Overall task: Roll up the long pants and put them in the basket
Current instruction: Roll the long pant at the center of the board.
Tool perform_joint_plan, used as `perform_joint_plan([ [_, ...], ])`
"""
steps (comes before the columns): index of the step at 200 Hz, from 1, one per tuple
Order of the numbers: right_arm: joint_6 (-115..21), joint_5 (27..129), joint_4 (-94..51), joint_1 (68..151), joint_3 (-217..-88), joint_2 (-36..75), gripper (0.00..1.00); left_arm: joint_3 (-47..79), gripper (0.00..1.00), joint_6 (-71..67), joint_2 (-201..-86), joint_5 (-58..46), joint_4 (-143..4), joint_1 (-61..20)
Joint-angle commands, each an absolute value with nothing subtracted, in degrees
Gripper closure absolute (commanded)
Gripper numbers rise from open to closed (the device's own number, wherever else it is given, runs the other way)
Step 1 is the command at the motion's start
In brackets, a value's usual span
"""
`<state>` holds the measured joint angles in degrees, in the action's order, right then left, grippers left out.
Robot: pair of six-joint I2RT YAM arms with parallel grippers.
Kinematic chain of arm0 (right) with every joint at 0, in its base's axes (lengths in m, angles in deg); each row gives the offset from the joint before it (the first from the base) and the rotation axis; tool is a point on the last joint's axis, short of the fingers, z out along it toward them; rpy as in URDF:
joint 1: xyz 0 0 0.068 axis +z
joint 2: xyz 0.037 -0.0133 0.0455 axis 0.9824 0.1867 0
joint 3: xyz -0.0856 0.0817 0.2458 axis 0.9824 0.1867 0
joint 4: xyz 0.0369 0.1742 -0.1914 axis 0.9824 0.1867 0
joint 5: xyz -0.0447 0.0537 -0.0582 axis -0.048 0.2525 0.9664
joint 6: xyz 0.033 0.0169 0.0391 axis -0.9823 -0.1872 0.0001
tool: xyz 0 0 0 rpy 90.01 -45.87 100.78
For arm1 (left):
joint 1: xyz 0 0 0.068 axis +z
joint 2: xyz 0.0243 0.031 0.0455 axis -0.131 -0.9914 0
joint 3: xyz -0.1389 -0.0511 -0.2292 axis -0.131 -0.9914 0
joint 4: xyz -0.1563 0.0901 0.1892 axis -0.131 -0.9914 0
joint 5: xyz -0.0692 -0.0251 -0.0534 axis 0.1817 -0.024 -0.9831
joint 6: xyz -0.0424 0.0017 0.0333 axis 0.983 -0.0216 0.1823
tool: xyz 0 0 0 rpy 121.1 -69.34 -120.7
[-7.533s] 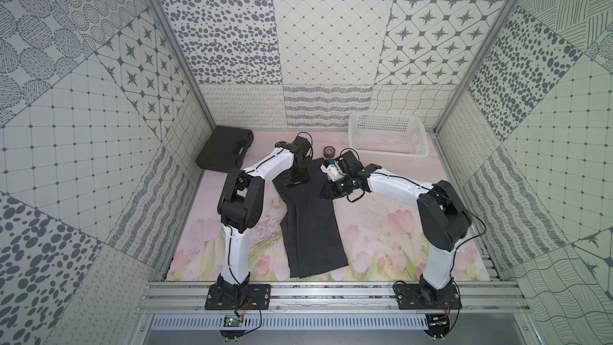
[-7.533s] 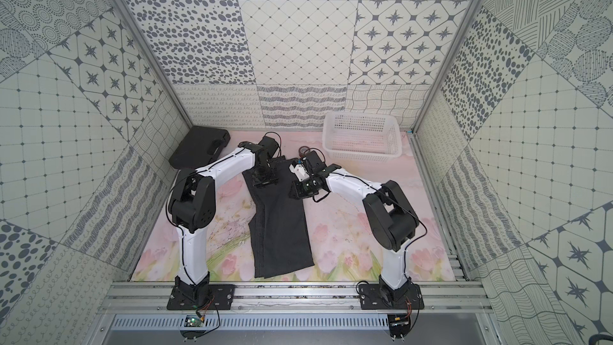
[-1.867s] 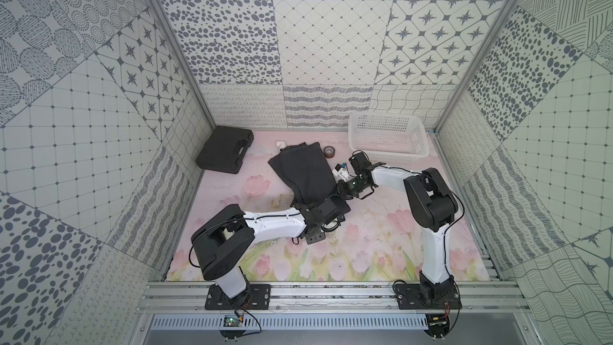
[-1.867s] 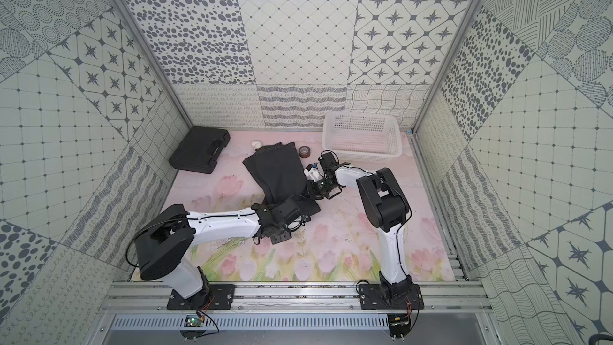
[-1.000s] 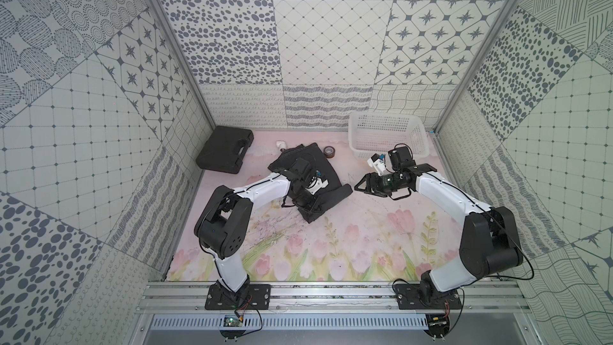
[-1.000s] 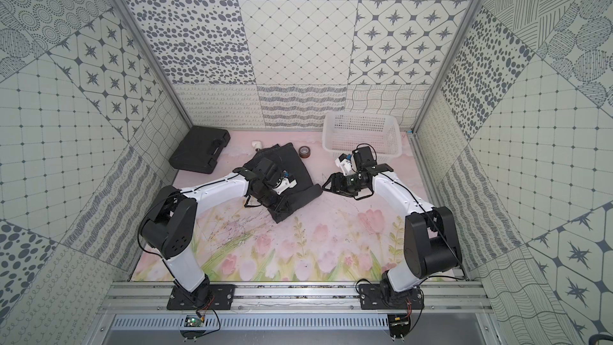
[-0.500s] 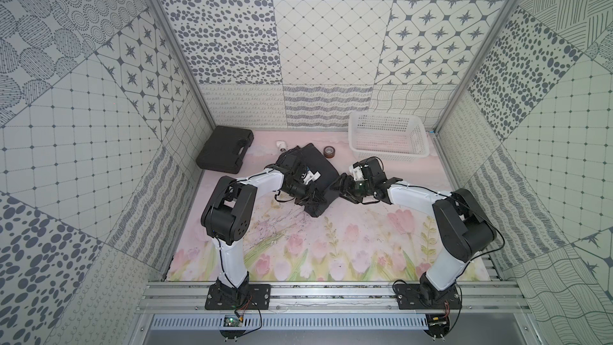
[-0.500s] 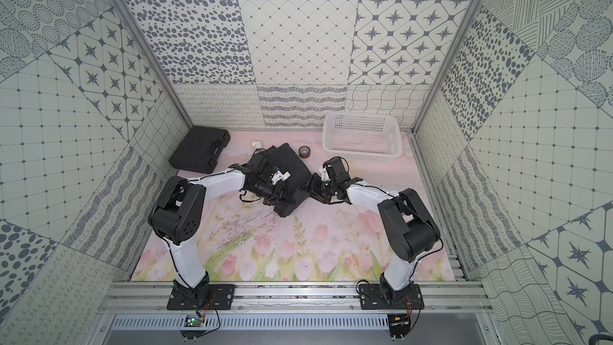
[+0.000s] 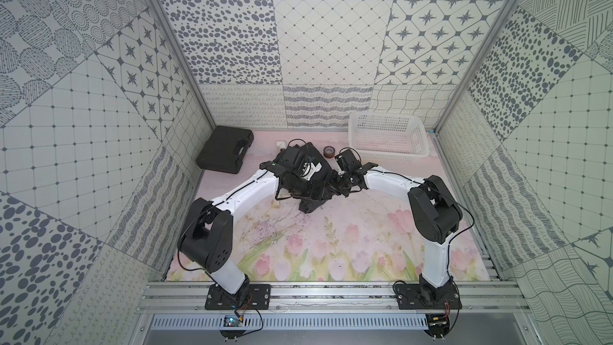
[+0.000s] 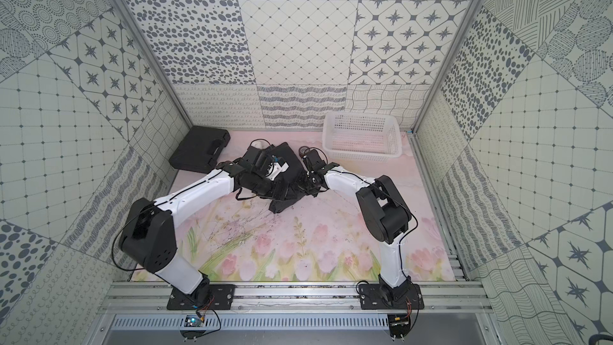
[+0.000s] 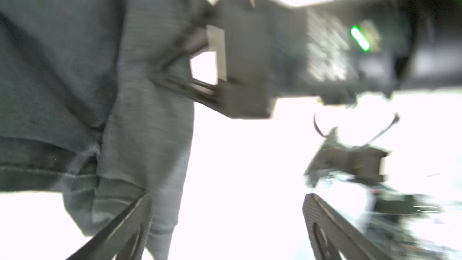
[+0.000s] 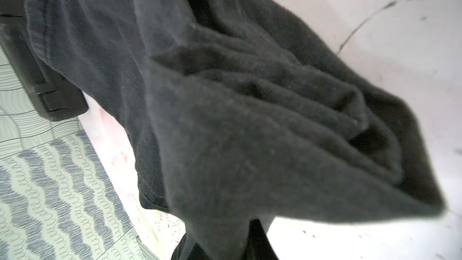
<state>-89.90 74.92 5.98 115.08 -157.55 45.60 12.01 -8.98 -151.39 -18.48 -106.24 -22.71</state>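
though unclear overhead, left pincer (image 11: 226, 197) agape

Desk (image 9: 335, 247) is wearing a pale pink cover w/ tulip print; the flowers are running along the near edge. Dark scuff lines (image 9: 262, 230) are showing nr ctr in both top views. Black case (image 9: 225, 149) is lying flat in the far left corner. White basket (image 9: 388, 158) is sitting at far right, close to the back wall. Long pants (image 9: 309, 206) are lying bunched in a dark heap at far middle, btwn case & basket, w/ one fabric corner poking toward the near side. Tape roll (image 9: 328, 151) is sitting just beyond the heap, nr the basket but not touching it. Small white item (image 9: 281, 143) is sitting behind the heap on the case side; too small to tell what it is.
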Motion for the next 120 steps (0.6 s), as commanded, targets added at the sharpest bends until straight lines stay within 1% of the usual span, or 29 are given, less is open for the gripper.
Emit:
perform_joint_plan([
  [1, -90.3, 78.1, 17.5, 115.7, -162.5, 48.7, 0.95, 2.0, 0.01, -25.5, -142.5, 23.3, -106.9, -36.5],
  [15, -90.3, 77.1, 19.1, 115.2, -164.1, 49.8, 0.94, -3.5, 0.01, -26.3, -141.9, 32.1, -101.4, -40.4],
  [30, -88.9, 76.6, 20.8, 115.1, -165.7, 50.2, 0.93, -6.1, 0.01, -28.1, -143.8, 41.1, -96.1, -41.7],
  [50, -86.8, 75.4, 22.3, 115.1, -166.3, 49.6, 0.92, -7.6, 0.01, -37.8, -147.0, 48.4, -86.7, -41.7],
  [75, -84.9, 73.1, 23.1, 115.2, -165.3, 49.0, 0.91, -7.7, 0.01, -49.7, -150.1, 48.2, -74.9, -41.6],
  [100, -83.1, 69.9, 22.4, 115.2, -164.9, 49.1, 0.91, -7.6, 0.01, -58.8, -154.4, 42.7, -68.7, -41.5],
  [108, -82.4, 68.8, 22.1, 115.1, -165.2, 49.0, 0.89, -7.4, 0.01, -60.7, -155.7, 40.6, -67.7, -41.4],
  [120, -80.8, 67.9, 22.2, 115.2, -165.5, 48.7, 0.88, -5.7, 0.07, -60.7, -157.6, 37.5, -68.8, -40.2],
])
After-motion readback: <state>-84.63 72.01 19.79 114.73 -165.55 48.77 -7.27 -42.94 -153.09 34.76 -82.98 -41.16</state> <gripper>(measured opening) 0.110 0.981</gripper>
